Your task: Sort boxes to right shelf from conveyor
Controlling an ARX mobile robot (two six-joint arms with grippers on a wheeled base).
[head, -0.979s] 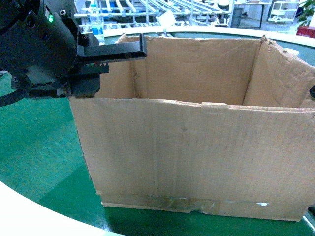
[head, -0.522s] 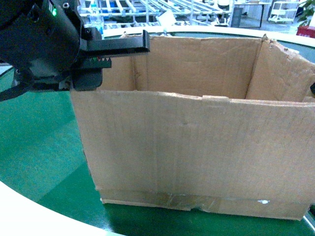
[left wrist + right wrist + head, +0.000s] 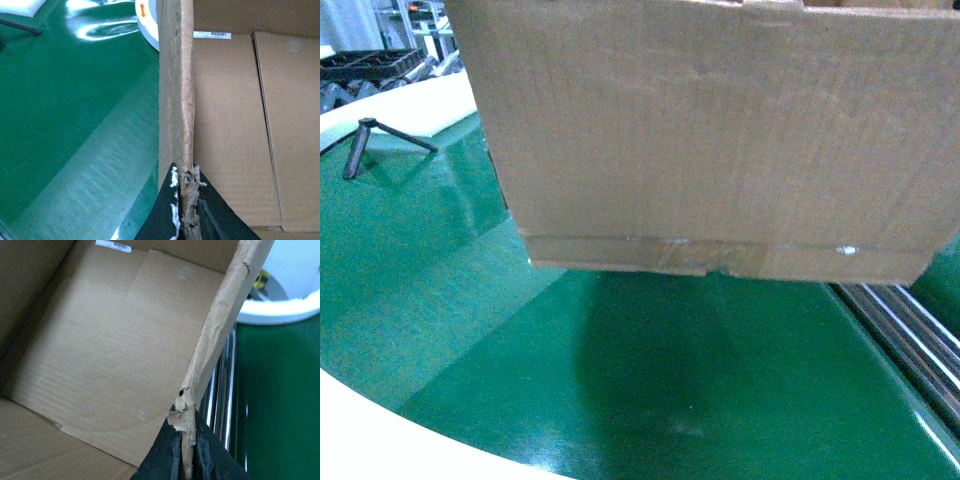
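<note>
The brown cardboard box fills the top of the head view, its taped bottom edge raised above the dark-green conveyor, where its shadow falls. Neither gripper shows in the head view. In the left wrist view my left gripper is shut on the ragged rim of the box's left wall. In the right wrist view my right gripper is shut on the torn rim of the box's right wall. The box's inside holds nothing. The right shelf does not clearly show.
A small black tripod stands on the belt at far left. The cream rim curves along the near left. A shiny steel rail runs along the belt at right, and it shows under the box. Black crates sit behind.
The box has come up off the belt and sits higher in the head view. Its open top and my left gripper have gone out of the top of that view.
</note>
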